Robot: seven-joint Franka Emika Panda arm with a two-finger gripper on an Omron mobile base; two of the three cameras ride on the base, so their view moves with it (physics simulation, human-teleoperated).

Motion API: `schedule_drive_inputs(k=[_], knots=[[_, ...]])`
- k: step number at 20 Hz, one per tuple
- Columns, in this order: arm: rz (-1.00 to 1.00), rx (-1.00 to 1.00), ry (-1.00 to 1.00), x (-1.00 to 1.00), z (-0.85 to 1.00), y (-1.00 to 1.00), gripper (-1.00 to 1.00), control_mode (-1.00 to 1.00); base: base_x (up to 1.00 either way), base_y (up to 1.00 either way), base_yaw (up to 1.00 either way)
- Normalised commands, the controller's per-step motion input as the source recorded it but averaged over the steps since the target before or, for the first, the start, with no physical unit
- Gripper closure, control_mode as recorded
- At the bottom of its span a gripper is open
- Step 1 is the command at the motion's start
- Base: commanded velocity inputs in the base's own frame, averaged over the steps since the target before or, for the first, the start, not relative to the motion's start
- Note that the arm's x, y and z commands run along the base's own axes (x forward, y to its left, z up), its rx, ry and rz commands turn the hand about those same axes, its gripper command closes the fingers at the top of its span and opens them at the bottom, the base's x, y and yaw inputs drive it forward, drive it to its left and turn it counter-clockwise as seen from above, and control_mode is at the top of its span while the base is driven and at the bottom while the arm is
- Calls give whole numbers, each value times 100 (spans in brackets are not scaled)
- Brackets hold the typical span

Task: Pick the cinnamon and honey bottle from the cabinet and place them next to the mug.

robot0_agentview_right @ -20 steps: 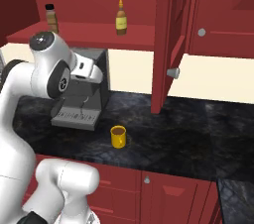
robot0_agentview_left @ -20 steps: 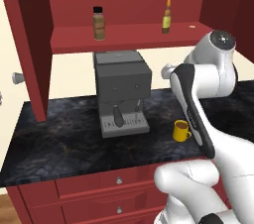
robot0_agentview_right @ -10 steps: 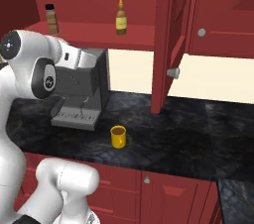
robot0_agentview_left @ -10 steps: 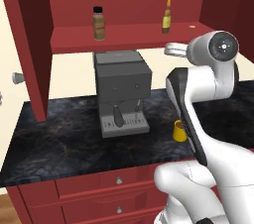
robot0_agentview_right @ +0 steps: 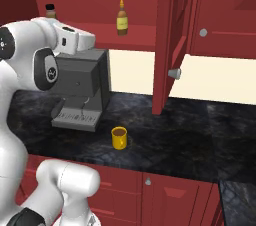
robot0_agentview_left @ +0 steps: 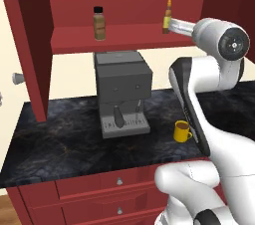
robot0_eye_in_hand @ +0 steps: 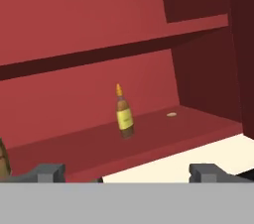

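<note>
The honey bottle (robot0_eye_in_hand: 124,114) stands upright on the shelf of the dark red cabinet (robot0_agentview_left: 74,37), straight ahead of my gripper (robot0_eye_in_hand: 126,173) and well apart from it. My fingertips (robot0_eye_in_hand: 47,172) stand wide apart, open, with nothing between them. In the left base view the hand (robot0_agentview_left: 175,25) hovers at shelf height, just in front of the honey bottle (robot0_agentview_left: 168,16). The cinnamon (robot0_agentview_left: 100,22) sits further left on the same shelf, and its edge shows at the far left of the hand view (robot0_eye_in_hand: 4,161). The yellow mug (robot0_agentview_left: 182,131) stands on the dark counter below.
A grey coffee machine (robot0_agentview_left: 122,92) stands on the counter under the shelf, left of the mug. The open cabinet door (robot0_agentview_right: 167,35) hangs to the right of the shelf. Red drawers (robot0_agentview_left: 119,181) run along the counter's front.
The arm has lifted the hand from coffee-machine height up to the shelf, toward the honey bottle. The bottles and the mug have not moved.
</note>
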Motion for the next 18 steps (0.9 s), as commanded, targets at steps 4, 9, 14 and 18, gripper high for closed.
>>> schedule_drive_inputs(k=[4, 9, 14, 18], knots=[[14, 0, 2, 20, 21, 0, -100, -100, 0, 0, 0], [1, -5, 21, 32, 8, 2, -100, -100, 0, 0, 0], [0, -2, 13, 16, 10, 0, -100, -100, 0, 0, 0], [0, -3, -2, 19, -12, 0, -100, -100, 0, 0, 0]])
